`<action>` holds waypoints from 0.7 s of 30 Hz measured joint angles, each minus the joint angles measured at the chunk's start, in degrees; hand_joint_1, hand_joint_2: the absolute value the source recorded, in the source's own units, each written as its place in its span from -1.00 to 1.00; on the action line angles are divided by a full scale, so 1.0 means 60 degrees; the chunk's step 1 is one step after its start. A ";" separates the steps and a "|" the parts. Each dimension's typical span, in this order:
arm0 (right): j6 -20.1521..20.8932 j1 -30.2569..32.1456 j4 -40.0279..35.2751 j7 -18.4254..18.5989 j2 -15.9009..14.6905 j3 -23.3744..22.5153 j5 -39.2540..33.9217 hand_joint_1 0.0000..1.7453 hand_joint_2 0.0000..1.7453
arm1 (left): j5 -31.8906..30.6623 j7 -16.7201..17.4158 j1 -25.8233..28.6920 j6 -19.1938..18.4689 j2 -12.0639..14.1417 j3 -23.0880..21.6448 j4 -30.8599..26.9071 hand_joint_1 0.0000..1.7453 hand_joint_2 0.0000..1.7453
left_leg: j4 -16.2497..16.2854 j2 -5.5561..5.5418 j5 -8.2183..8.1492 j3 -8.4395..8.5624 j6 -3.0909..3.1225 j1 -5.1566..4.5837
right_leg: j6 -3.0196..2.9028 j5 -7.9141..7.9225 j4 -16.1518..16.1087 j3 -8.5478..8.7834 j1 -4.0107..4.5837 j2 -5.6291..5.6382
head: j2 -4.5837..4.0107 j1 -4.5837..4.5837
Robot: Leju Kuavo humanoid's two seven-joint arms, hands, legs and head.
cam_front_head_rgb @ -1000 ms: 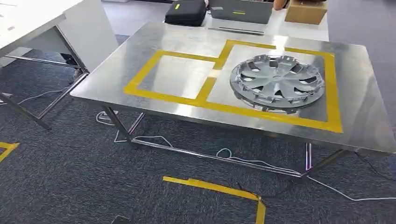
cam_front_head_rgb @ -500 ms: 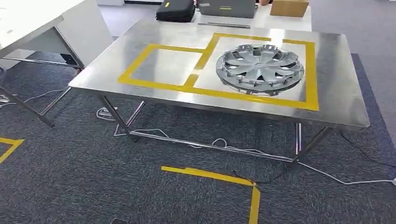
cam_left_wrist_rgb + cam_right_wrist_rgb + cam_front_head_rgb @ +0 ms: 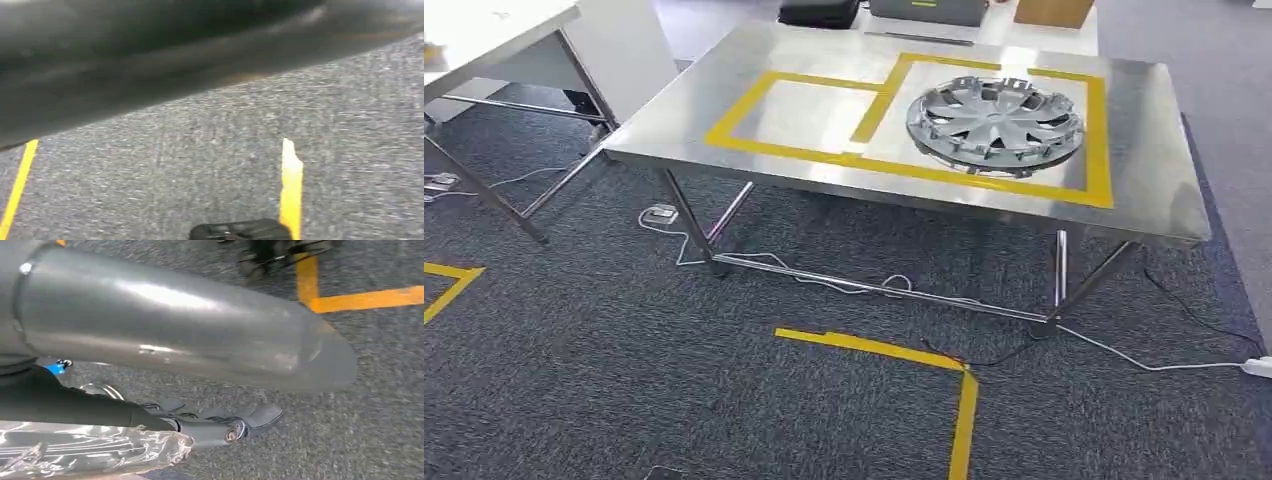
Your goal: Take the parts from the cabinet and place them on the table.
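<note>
hubcap (image 3: pixel 995 122): silver, multi-spoke, lies flat on steel tabletop (image 3: pixel 1154 170), inside right-hand yellow tape rectangle (image 3: pixel 1096 140), toward far right of surface
left tape rectangle (image 3: pixel 724 125): shares middle strip with right one, bare steel inside
tabletop frame: chrome legs and crossbar (image 3: pixel 874 288) underneath, on grey carpet (image 3: pixel 574 360)
cables: white cable (image 3: pixel 1144 366) trails along floor under and right of tabletop, dark cable beside it
floor tape: yellow L-shaped strip (image 3: pixel 964 400) on carpet, near side of tabletop; another yellow corner (image 3: pixel 449 285) at far left
white table (image 3: pixel 484 40): upper left, angled metal legs
behind tabletop: black case (image 3: pixel 819 12), grey box, cardboard box (image 3: pixel 1054 10), all cut by top edge
right hand (image 3: pixel 220 425): seen in right wrist view, dark fingers (image 3: pixel 260 416) stretched out along crinkled clear plastic wrap (image 3: pixel 90 450); grip on it or not, cannot tell
silver curved part (image 3: pixel 165 325): large, shiny, close above right hand, blurred
left wrist view: blurred carpet, yellow tape strip (image 3: pixel 291 185), left hand state cannot tell
</note>
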 joint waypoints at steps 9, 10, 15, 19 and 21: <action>0.0262 -0.0054 0.0138 -0.0022 -0.0142 0.0204 0.0182 -1.00 -1.00 | 0.0124 0.0000 0.0035 0.0168 -0.0055 0.0113 -0.0004 -1.00 -1.00 | 0.0119 0.0049 0.0969 -0.0945 -0.0212 -0.0048 | -0.0271 0.0778 -0.3305 0.2852 0.0117 0.0018 | 0.0000 -0.0008; 0.0273 -0.0042 0.0149 -0.0022 -0.0142 0.0222 0.0204 -1.00 -1.00 | 0.0150 0.0000 0.0035 0.0175 -0.0055 0.0135 0.0000 -1.00 -1.00 | 0.0109 0.0050 0.1019 -0.0956 -0.0238 -0.0038 | -0.0296 0.0799 -0.3292 0.2823 0.0133 0.0014 | 0.0000 0.0000; 0.0320 0.0007 0.0218 -0.0015 -0.0149 0.0276 0.0262 -1.00 -1.00 | 0.0171 -0.0004 0.0137 0.0222 -0.0044 0.0237 0.0000 -1.00 -1.00 | 0.1823 -0.0043 -0.0792 -0.1501 -0.0580 0.0079 | -0.0580 0.1335 -0.3283 0.2305 0.0036 -0.0066 | 0.0000 -0.0085; 0.0484 0.0026 0.0269 0.0007 -0.0153 0.0459 0.0579 -1.00 -1.00 | 0.0178 -0.0105 0.0135 0.0222 -0.0044 0.0313 -0.0004 -1.00 -1.00 | 0.2890 -0.0034 -0.0672 -0.1297 -0.0737 0.0232 | -0.0532 0.1552 -0.3008 0.1740 0.0013 -0.0227 | 0.0000 -0.0091; 0.0546 0.0053 0.0288 0.0037 -0.0153 0.0536 0.0685 -1.00 -1.00 | 0.0175 -0.0255 0.0130 0.0226 -0.0044 0.0328 -0.0004 -1.00 -1.00 | 0.1302 0.0145 -0.0134 -0.0201 -0.0753 0.0264 | -0.0459 0.1614 -0.2918 0.1597 -0.0014 -0.0351 | 0.0000 -0.0095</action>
